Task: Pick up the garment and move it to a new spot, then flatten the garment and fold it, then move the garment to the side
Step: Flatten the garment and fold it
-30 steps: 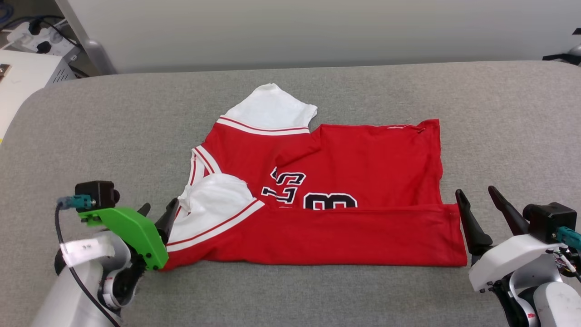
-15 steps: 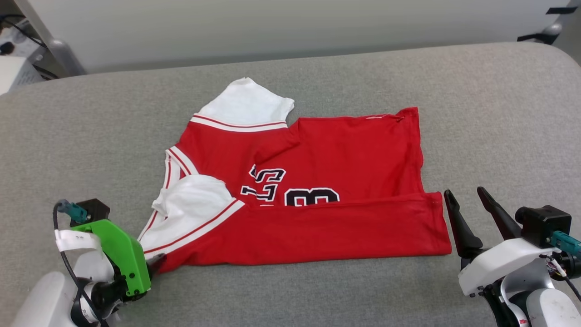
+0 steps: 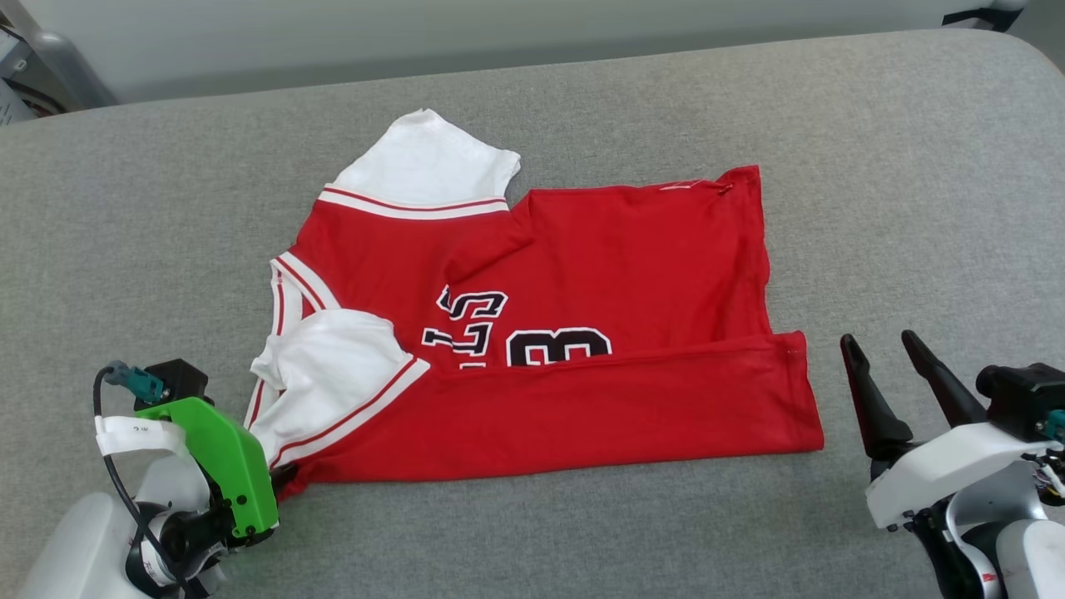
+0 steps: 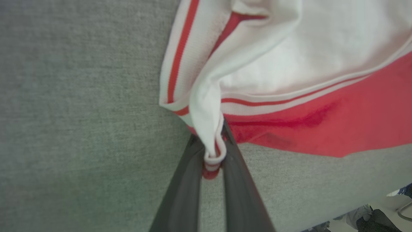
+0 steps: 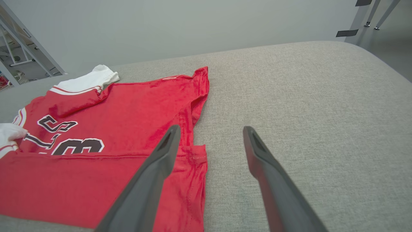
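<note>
Now our left hand (image 4: 211,145) has just closed on a corner of the garment (image 3: 582,249), which lies partly folded on the counter (image 3: 915,166) ahead of it. Our right hand (image 3: 879,339) stays wide, just beside the opposite corner; we judge the next fold can start.

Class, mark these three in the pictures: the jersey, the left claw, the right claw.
jersey (image 3: 632,249): head view, on its plain red body.
left claw (image 4: 210,137): left wrist view, midway between its fingertips, where the jersey's striped edge is pinched.
right claw (image 5: 211,128): right wrist view, midway between its spread fingertips.
</note>
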